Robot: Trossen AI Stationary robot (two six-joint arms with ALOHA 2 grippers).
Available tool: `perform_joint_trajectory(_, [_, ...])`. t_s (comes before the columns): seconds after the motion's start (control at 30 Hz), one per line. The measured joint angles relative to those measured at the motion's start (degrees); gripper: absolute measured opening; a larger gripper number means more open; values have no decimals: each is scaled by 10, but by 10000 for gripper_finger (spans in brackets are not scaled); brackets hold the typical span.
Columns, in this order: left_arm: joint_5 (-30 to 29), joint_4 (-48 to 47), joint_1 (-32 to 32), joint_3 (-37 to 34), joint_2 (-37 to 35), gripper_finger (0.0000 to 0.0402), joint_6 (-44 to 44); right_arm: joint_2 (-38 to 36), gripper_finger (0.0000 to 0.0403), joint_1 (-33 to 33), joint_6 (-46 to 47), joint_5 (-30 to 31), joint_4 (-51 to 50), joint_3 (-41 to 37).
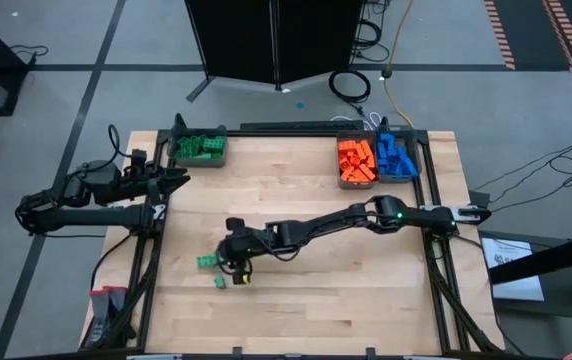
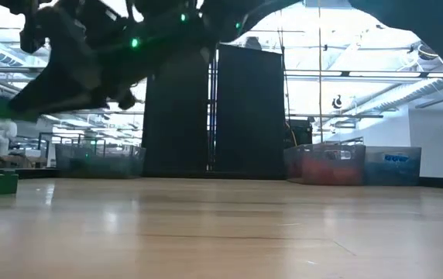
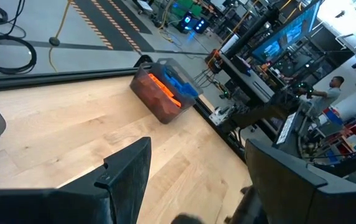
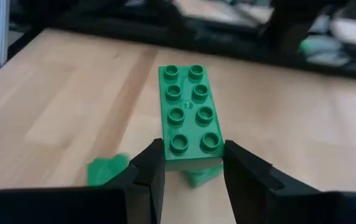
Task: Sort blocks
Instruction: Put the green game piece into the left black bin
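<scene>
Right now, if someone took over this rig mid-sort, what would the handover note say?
Right gripper: fingers shut on a green block, out over the table's left-middle.
Left gripper: open, empty, parked at the left edge near the green bin.
Done: green, orange and blue bins at the far edge already hold blocks.
Left: bin the held block, then the two loose green blocks on the wood.

Three grey bins line the far edge of a pale wooden surface; a black cabinet stands behind.
</scene>
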Motion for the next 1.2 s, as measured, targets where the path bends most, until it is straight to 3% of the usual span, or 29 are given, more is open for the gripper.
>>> perform_joint_trajectory(0.3, [-8,70,0,0,0,260,-2,-86,118,-37,-52,117,-44,1])
perform_joint_trajectory(0.63, [-108,93,0,0,2,260,-97,-165,118,-83,-96,234,-75,1])
perform_joint_trajectory(0.83, [-182,132,0,0,29,260,-123,-180,118,-103,-115,240,-29,1])
perform_joint_trajectory(1.03, [-167,244,0,0,103,260,-76,-181,118,-115,-116,240,1,1])
perform_joint_trajectory(1.2, [-157,271,0,0,149,260,-64,-183,118,-121,-132,265,4,1])
